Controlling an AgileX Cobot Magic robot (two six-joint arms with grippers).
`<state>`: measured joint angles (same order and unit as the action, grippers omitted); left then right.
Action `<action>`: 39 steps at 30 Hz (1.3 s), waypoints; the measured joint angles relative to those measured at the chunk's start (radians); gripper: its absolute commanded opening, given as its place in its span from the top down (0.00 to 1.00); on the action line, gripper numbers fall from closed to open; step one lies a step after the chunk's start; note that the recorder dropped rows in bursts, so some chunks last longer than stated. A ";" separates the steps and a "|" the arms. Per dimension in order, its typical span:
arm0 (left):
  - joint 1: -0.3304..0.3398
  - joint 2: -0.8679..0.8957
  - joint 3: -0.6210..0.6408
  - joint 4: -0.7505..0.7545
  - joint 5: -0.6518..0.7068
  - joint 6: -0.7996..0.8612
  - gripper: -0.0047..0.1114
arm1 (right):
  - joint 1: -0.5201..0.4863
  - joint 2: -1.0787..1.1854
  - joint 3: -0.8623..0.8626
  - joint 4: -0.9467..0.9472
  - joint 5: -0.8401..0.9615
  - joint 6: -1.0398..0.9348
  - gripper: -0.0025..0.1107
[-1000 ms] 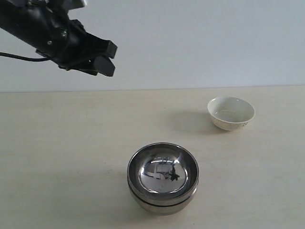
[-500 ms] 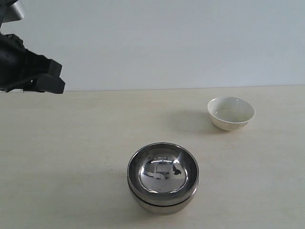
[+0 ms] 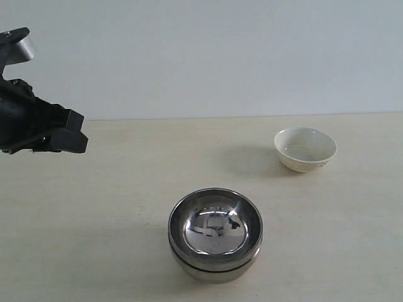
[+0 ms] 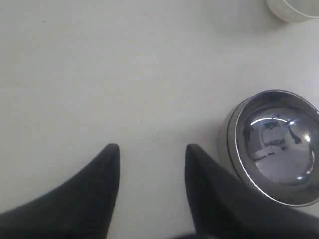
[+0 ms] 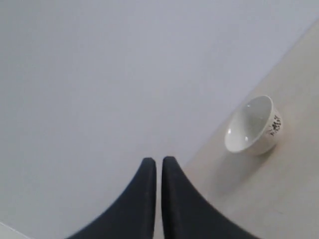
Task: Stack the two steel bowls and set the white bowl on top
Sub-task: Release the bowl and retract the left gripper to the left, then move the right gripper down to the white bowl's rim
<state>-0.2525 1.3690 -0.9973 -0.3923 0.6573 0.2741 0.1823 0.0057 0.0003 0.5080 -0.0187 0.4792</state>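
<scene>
Status: steel bowls are already nested, one inside the other, at the middle of the table near its front edge. Stack looks level, with the rims parallel. Step one reads as done.

White bowl sits upright on the table, alone, behind and to the right of the stack and well apart from it. Nothing is touching it.

Left pincer: fingers apart, holding nothing, at the far left edge of the exterior view. The stack lies between it and the white bowl, so it's the wrong arm for this pick.

Right pincer: fingers pressed together, empty. It's outside the exterior view. Its own camera sees the white bowl out ahead, well apart from the tips, with mostly wall behind, so it's probably raised and pitched up, though I can't tell its height.

Call: the white bowl is on the right arm's side, so the right arm takes it. The bowl is round, so no long axis to line up with and a rim pinch works from any side. The pincer has to open first, then come down over the near rim.
</scene>
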 measured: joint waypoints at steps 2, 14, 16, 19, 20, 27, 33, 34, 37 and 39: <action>0.000 -0.002 0.019 -0.002 -0.009 0.002 0.61 | 0.000 0.000 0.000 0.007 -0.047 0.041 0.98; 0.000 -0.004 0.217 -0.032 -0.079 0.000 0.61 | 0.000 -0.001 -0.109 -0.141 -0.046 0.065 0.98; 0.000 -0.004 0.242 -0.032 -0.077 -0.004 0.61 | 0.000 0.001 -0.161 -0.171 -0.032 0.049 0.98; 0.000 -0.004 0.258 -0.032 -0.074 -0.007 0.61 | 0.000 0.063 -0.247 -0.189 0.008 0.002 0.98; 0.000 -0.004 0.260 -0.032 -0.066 -0.009 0.61 | 0.000 0.100 -0.280 -0.190 0.034 -0.025 0.98; 0.000 -0.006 0.260 0.024 0.019 -0.036 0.61 | 0.018 0.436 -0.522 -0.192 0.264 -0.228 0.98; 0.000 -0.006 0.260 0.323 0.082 -0.316 0.61 | 0.057 0.770 -0.720 -0.192 0.391 -0.375 0.98; 0.000 -0.006 0.260 0.365 0.097 -0.360 0.61 | 0.057 0.825 -0.756 -0.192 0.419 -0.406 0.98; 0.001 -0.006 0.260 0.413 0.102 -0.417 0.61 | 0.057 0.966 -0.847 -0.190 0.491 -0.466 0.97; 0.001 -0.006 0.260 0.415 0.088 -0.431 0.61 | 0.057 1.061 -0.909 -0.192 0.526 -0.479 0.92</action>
<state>-0.2519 1.3633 -0.7370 0.0230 0.7453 -0.1572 0.2390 1.0667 -0.9082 0.3156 0.5072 0.0000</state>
